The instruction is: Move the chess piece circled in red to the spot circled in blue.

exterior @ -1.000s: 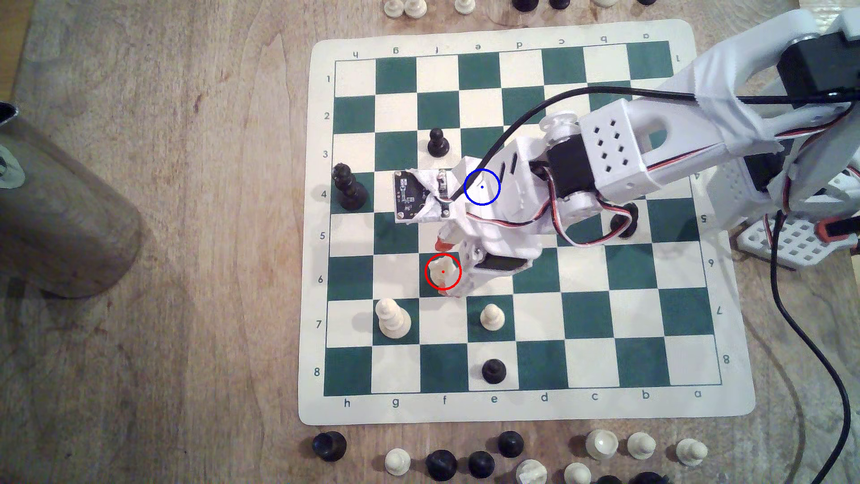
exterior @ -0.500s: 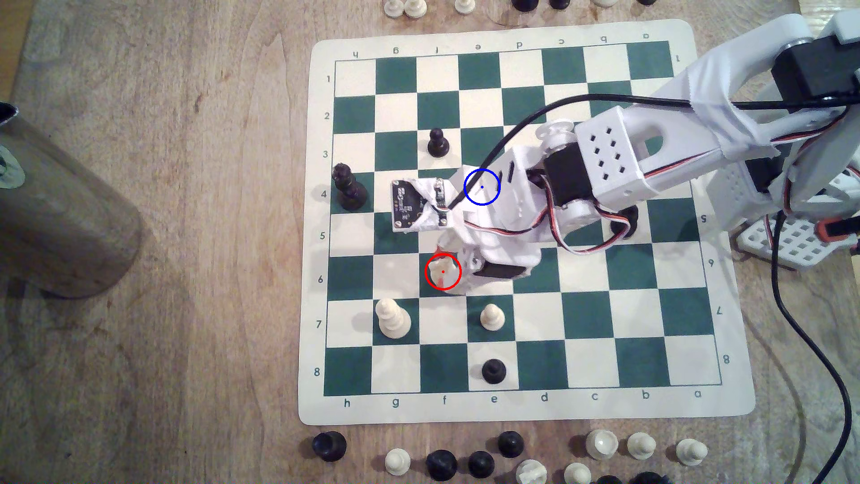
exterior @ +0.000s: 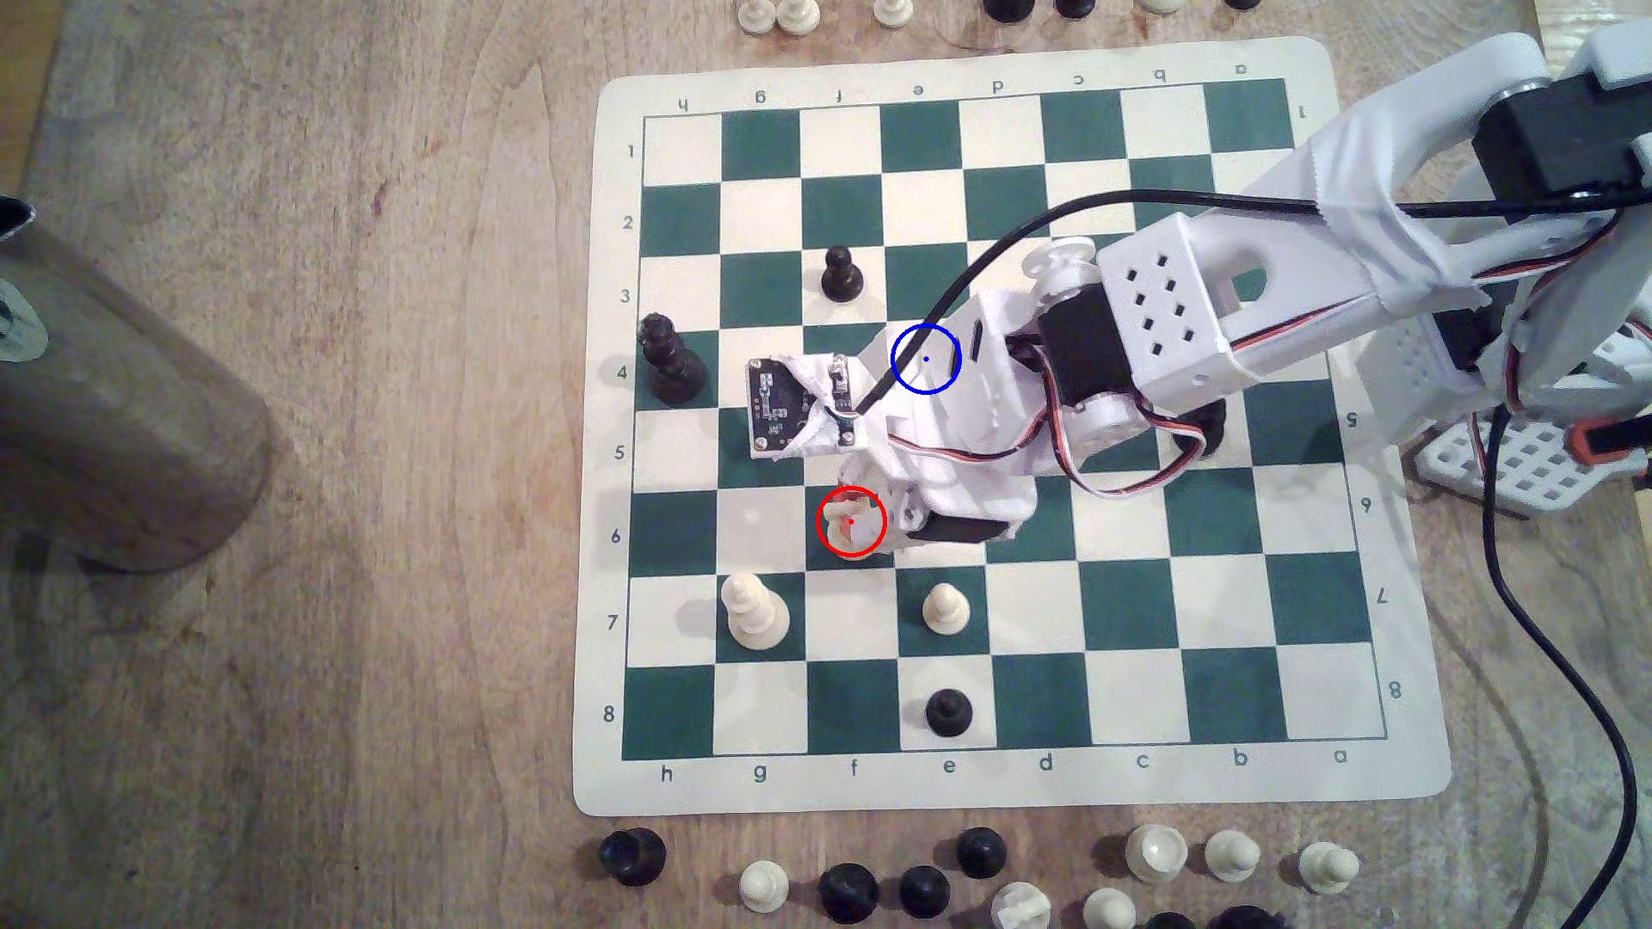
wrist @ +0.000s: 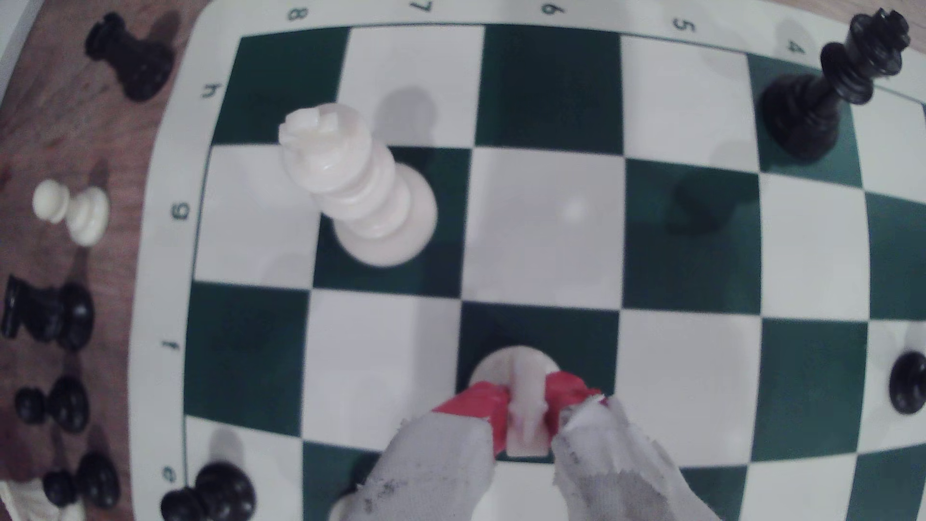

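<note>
The short cream knight [exterior: 847, 511] stands on the red-ringed dark green square at f6. In the wrist view its body [wrist: 523, 388] is pinched between two red pads [wrist: 478, 403], base still on the square. My gripper [exterior: 851, 529] [wrist: 524, 407] reaches down from the arm on the exterior view's right and is shut on the knight. The blue ring [exterior: 926, 358] is drawn two rows away at e4. The arm's wrist covers the cream square beneath it.
A tall white piece [exterior: 755, 612] stands at g7 and a white pawn [exterior: 944, 609] at e7, both close to the knight. Black pieces sit at f3 [exterior: 840, 273], h4 [exterior: 669, 359] and e8 [exterior: 948, 712]. Spare pieces line the table edges; a cylinder [exterior: 116, 402] lies left.
The gripper has come down over f6 and its red pads have closed from either side onto the knight. The knight has stayed on its square.
</note>
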Controlling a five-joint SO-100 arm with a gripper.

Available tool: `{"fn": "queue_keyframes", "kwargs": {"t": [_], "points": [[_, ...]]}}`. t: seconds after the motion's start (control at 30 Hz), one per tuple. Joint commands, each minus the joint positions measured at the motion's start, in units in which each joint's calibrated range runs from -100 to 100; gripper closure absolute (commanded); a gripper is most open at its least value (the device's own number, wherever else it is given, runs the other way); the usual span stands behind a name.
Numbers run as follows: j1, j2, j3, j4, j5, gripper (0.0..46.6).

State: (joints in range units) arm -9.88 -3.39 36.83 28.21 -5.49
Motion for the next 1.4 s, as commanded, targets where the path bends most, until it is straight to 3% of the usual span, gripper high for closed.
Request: {"fn": "queue_keyframes", "kwargs": {"t": [0.0, 0.3, 0.8, 1.13, 1.37], "points": [[0.30, -5.60, -7.00, 3.00, -0.20, 46.4], [3.98, -15.45, -8.00, 10.94, -0.59, 46.4], [13.36, -27.17, 11.59, 6.52, 1.51, 46.3], [16.88, -25.04, 17.12, 1.60, 2.15, 46.3], [15.40, -23.86, 17.48, 1.03, 1.66, 46.3]]}}
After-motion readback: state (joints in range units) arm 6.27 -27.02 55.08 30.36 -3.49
